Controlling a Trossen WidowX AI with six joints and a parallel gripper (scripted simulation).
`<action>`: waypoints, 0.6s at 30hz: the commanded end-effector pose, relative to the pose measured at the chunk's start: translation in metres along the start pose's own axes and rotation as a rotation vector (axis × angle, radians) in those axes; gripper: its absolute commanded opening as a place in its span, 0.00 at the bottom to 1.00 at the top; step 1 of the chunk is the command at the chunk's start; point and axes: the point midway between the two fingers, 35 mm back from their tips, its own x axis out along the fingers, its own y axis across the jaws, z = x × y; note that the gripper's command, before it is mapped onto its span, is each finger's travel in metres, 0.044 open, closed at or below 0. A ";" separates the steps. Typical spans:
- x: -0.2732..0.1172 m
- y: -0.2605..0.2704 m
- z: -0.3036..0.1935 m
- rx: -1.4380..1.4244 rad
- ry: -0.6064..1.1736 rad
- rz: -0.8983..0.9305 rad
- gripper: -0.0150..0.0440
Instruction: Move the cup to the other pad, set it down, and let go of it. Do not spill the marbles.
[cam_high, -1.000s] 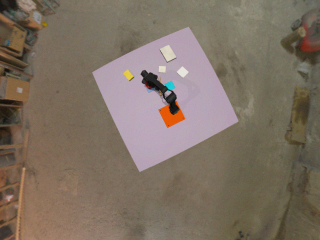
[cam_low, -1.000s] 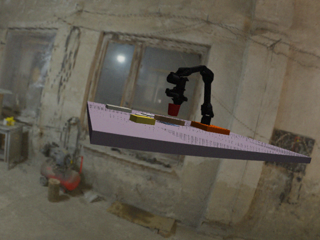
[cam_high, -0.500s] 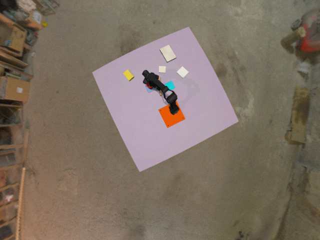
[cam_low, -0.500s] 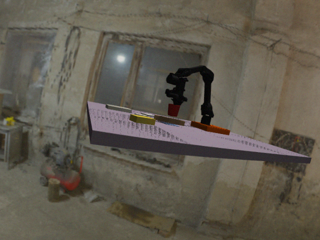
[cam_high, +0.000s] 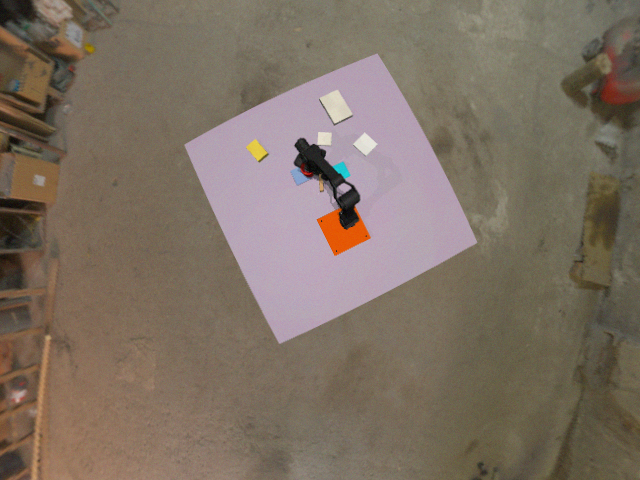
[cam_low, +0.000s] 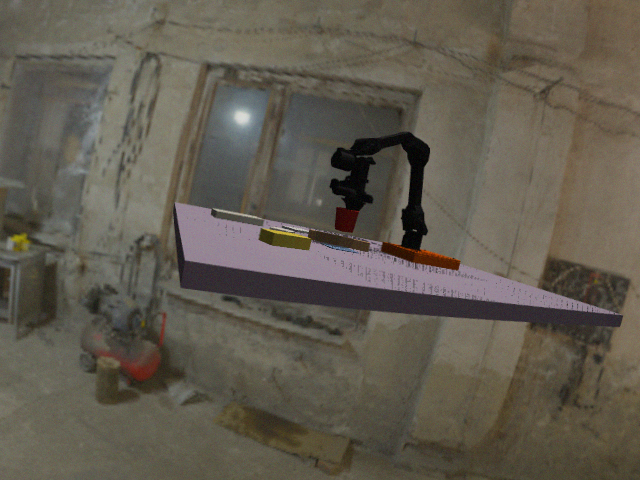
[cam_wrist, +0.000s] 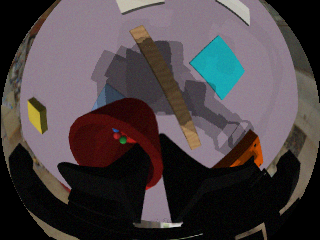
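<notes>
The red cup (cam_high: 307, 171) (cam_low: 346, 220) (cam_wrist: 95, 142) is held in the air above the table. My gripper (cam_low: 353, 207) (cam_wrist: 155, 137) is shut on the cup's wall. In the wrist view the cup looks tilted, with red, blue and green marbles (cam_wrist: 123, 140) inside; in the exterior view it is nearly upright. The blue pad (cam_high: 298, 176) (cam_wrist: 107, 95) lies below the cup, partly hidden by it. The cyan pad (cam_high: 342, 169) (cam_wrist: 218, 67) lies flat on the other side of a wooden bar, with nothing on it.
The wooden bar (cam_high: 321, 184) (cam_low: 338, 240) (cam_wrist: 168, 86) lies between the two pads. A yellow block (cam_high: 256, 150) (cam_low: 284, 239) (cam_wrist: 36, 115) lies off to one side. The orange plate (cam_high: 341, 242) (cam_low: 436, 259) carries the arm's base. A large pale slab (cam_high: 336, 106) and two smaller pale pieces (cam_high: 324, 138) (cam_high: 365, 144) lie beyond the pads.
</notes>
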 end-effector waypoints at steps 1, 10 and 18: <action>-0.002 -0.008 0.005 -0.002 -0.005 0.007 0.25; -0.001 -0.027 0.016 -0.002 -0.006 0.005 0.25; -0.001 -0.043 0.026 -0.002 -0.007 0.004 0.25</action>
